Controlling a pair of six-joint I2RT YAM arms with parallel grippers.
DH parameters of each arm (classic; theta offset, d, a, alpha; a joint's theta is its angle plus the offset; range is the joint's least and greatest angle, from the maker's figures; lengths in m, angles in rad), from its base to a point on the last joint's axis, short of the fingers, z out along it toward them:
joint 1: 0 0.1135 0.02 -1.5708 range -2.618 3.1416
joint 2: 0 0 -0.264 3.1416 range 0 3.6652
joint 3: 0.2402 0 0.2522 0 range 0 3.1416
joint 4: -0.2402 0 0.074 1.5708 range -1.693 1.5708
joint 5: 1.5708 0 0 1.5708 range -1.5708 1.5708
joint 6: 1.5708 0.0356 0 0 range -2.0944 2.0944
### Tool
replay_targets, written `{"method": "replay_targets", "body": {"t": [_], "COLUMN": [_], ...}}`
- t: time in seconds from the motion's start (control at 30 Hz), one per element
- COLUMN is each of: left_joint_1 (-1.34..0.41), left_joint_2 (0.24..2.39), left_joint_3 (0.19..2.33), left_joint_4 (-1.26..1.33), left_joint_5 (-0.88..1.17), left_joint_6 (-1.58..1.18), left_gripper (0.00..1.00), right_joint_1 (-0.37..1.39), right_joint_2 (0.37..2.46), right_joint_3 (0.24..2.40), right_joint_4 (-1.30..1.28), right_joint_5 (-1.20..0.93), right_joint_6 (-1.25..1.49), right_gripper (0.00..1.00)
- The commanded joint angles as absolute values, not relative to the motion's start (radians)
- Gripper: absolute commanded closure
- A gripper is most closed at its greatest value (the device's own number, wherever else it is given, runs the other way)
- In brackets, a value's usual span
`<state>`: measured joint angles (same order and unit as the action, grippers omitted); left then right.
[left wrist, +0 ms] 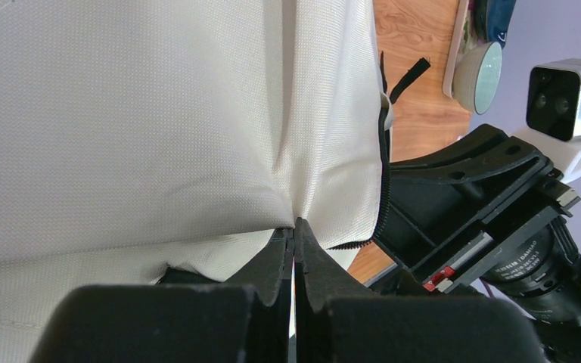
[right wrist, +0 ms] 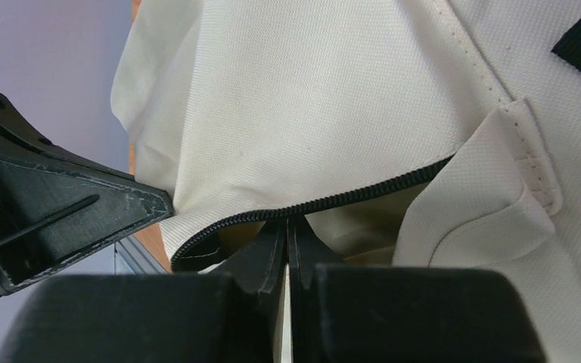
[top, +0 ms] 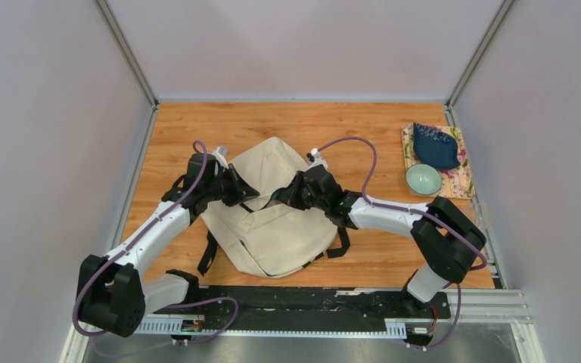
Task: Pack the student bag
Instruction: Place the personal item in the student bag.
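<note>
The bag [top: 272, 227] lies flat in the middle of the wooden table [top: 393, 136], its top towards the far wall and black straps showing at its near corners. Both arms reach in over it from either side and meet at the opening about halfway up. The left gripper [top: 251, 198] has its jaws pressed together with only a hairline slit between them, and its fingers [left wrist: 272, 265] pinch a fold of the cream canvas [left wrist: 121, 113]. The cloth puckers and creases where the tips bite. Just right of that pinch the black zipper [left wrist: 383, 189] runs along the cloth's edge. The right gripper [top: 278, 200] is likewise closed tight, its fingers [right wrist: 261, 261] tucked under the bag's edge right at the zipper [right wrist: 310, 204]. Below that line the opening gapes a little, with darker lining visible inside. In the top view the two grippers sit close together, facing each other across the opening, and each shows in the other's wrist view as a black frame at the side. I cannot tell whether they touch. Well apart, at the table's far right, a patterned mat [top: 461, 181] carries a pale green bowl [top: 423, 178] and, behind it, a dark blue pouch [top: 434, 145].
</note>
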<state>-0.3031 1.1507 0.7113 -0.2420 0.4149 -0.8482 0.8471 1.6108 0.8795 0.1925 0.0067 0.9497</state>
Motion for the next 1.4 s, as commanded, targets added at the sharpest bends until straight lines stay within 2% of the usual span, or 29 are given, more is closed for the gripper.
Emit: {"method": "replay_targets", "body": {"t": [0.0, 0.13, 0.37, 0.6, 0.9, 1.0, 1.2, 1.37], "left_joint_1": [-0.296, -0.295, -0.287, -0.285, -0.285, -0.284, -0.281, -0.278], "left_joint_2": [1.132, 1.132, 1.134, 1.127, 1.12, 1.115, 1.117, 1.135], "left_joint_3": [0.704, 0.706, 0.709, 0.704, 0.696, 0.695, 0.678, 0.676], "left_joint_4": [-0.238, -0.241, -0.238, -0.232, -0.239, -0.242, -0.236, -0.227], "left_joint_5": [0.451, 0.454, 0.465, 0.477, 0.488, 0.485, 0.479, 0.488], "left_joint_6": [-0.845, -0.847, -0.844, -0.85, -0.847, -0.844, -0.845, -0.841], "left_gripper": [1.0, 1.0, 1.0, 1.0, 1.0, 1.0, 1.0, 0.99], "right_joint_1": [0.856, 0.87, 0.905, 0.905, 0.894, 0.856, 0.848, 0.848], "right_joint_2": [1.647, 1.661, 1.643, 1.692, 1.808, 1.841, 1.729, 1.553], "right_joint_3": [0.914, 0.951, 0.959, 0.986, 1.183, 1.227, 1.082, 0.925], "right_joint_4": [0.18, 0.152, 0.046, 0.116, 0.118, 0.12, 0.173, 0.202], "right_joint_5": [0.015, -0.018, 0.04, 0.031, 0.115, 0.068, 0.032, -0.025], "right_joint_6": [0.925, 0.91, 0.894, 0.871, 0.782, 0.765, 0.759, 0.784], "right_gripper": [0.95, 0.98, 1.0, 1.0, 1.0, 0.99, 0.95, 0.83]}}
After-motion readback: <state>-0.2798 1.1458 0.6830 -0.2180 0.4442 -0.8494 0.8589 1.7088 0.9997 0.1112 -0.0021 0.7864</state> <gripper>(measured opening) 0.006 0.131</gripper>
